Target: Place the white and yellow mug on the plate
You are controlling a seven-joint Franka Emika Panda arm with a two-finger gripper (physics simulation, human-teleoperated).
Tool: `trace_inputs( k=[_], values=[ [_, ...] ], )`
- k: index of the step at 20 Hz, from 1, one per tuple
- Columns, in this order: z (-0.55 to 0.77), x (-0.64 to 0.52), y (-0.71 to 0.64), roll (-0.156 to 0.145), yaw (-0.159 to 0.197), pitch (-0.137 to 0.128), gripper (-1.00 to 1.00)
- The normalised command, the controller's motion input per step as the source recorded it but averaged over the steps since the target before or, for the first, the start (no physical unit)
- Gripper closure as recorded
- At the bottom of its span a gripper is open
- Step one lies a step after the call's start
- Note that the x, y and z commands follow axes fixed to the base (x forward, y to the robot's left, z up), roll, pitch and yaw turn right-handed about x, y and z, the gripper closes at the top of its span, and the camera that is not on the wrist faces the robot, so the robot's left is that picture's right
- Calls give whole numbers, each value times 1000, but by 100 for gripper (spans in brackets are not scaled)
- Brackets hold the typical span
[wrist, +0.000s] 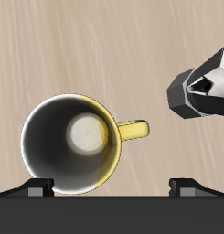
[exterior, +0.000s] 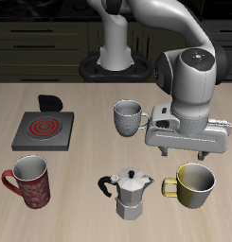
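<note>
The white and yellow mug (exterior: 195, 184) stands upright near the table's front edge, part mustard and part white. In the wrist view I look down into the mug (wrist: 72, 142), with its yellow handle (wrist: 133, 130) pointing toward the moka pot. My gripper (exterior: 190, 151) hangs above the table just behind the mug and is open. Its two fingertips (wrist: 40, 187) are wide apart, and nothing is between them. The plate is not visible in either view.
A silver moka pot (exterior: 132, 194) stands right beside the yellow mug. A grey patterned mug (exterior: 129, 116) sits farther back near the gripper. A red patterned mug (exterior: 30, 181) and a square burner with a red spiral (exterior: 44, 128) are on the left side of the table.
</note>
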Motion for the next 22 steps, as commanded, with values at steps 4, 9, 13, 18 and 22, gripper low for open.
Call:
trace_inputs(
  k=[4, 9, 13, 18, 22],
  values=[
    [-237, 42, -35, -4, -19, 29, -100],
    [-191, 27, -22, -3, -2, 23, -100],
    [-161, -17, 79, 11, 2, 15, -100],
    [-192, -14, 78, 17, -8, 22, -100],
    [-288, 15, -49, -5, -12, 38, -100]
  ],
)
